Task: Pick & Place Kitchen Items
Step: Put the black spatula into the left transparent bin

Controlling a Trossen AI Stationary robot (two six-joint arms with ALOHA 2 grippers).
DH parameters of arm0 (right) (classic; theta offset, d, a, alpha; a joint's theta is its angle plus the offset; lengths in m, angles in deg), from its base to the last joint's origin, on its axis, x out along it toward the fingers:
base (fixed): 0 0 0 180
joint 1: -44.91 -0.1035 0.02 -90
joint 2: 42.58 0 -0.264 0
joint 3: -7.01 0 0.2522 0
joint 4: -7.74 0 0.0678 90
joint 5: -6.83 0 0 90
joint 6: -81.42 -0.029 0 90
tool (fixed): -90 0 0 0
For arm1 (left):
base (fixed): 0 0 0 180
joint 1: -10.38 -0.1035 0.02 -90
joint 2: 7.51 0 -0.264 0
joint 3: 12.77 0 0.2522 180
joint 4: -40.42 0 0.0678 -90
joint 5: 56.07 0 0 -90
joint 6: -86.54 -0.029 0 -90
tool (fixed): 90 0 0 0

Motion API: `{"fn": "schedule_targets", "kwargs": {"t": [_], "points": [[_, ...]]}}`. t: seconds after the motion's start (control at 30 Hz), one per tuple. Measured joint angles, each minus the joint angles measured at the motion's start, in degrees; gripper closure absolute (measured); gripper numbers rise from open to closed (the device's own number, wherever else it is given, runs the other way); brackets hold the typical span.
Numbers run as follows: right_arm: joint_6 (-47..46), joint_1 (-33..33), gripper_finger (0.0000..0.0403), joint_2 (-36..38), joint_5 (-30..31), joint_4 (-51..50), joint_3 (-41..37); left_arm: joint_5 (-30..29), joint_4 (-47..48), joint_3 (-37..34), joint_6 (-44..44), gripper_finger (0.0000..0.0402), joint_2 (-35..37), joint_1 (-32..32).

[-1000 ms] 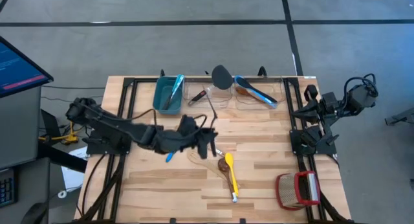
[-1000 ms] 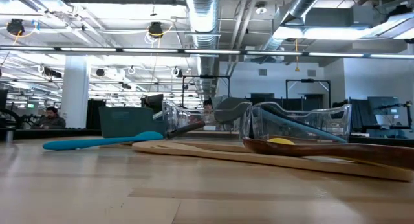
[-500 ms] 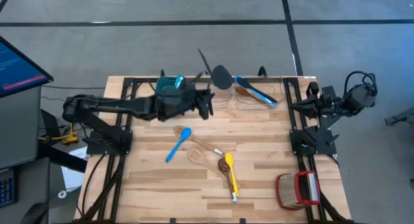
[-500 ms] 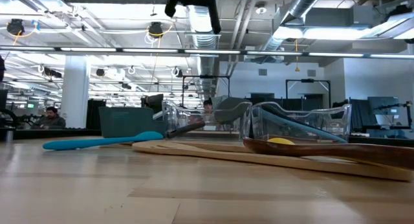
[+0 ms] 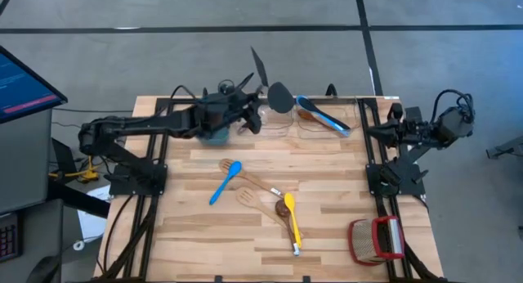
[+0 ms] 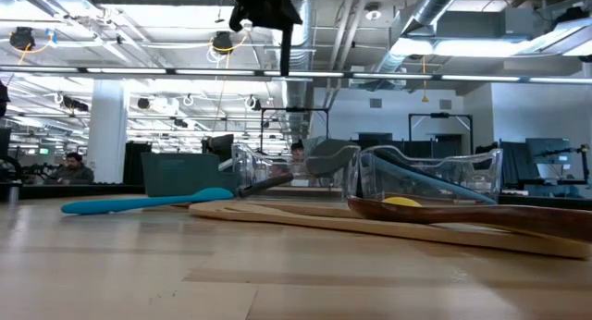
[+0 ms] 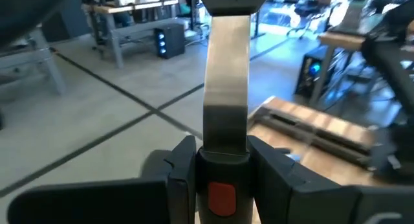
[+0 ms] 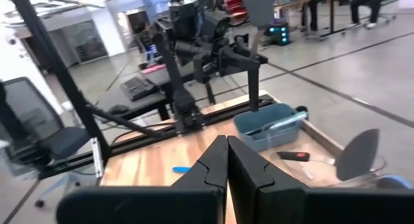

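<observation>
black spatula [image 7: 226, 88] in left gripper [image 7: 223, 169]

The left arm stretches across the far side of the table, raised well above the surface, and its left gripper [image 5: 252, 118] has its fingers [image 7: 183, 166] clamped on either side of a flat utensil handle. The right arm is folded at the table's right edge, and its right gripper [image 8: 227, 160] has both fingers pressed together.
</observation>
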Motion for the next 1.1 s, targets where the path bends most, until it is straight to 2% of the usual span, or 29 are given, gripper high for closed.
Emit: {"fn": "schedule_targets", "kwargs": {"t": [0.33,0.5,0.93,1.1], "points": [[0.0,0.0,0.0403,-0.2,2.9,0.8,0.0,-0.1,5.9,0.0,-0.3,0.0317,0.0,-6.0],[0.0,0.0,0.0403,-0.2,3.0,1.5,0.0,-0.2,5.7,0.0,-5.3,0.0317,-1.2,-8.9],[0.0,0.0,0.0403,-0.2,3.0,1.7,0.0,1.5,2.3,0.0,-20.5,0.0316,-17.9,-10.1],[0.0,0.0,0.0403,-0.2,3.0,1.8,0.0,2.6,-0.4,0.0,-21.0,0.0316,-22.5,-10.1]]}}
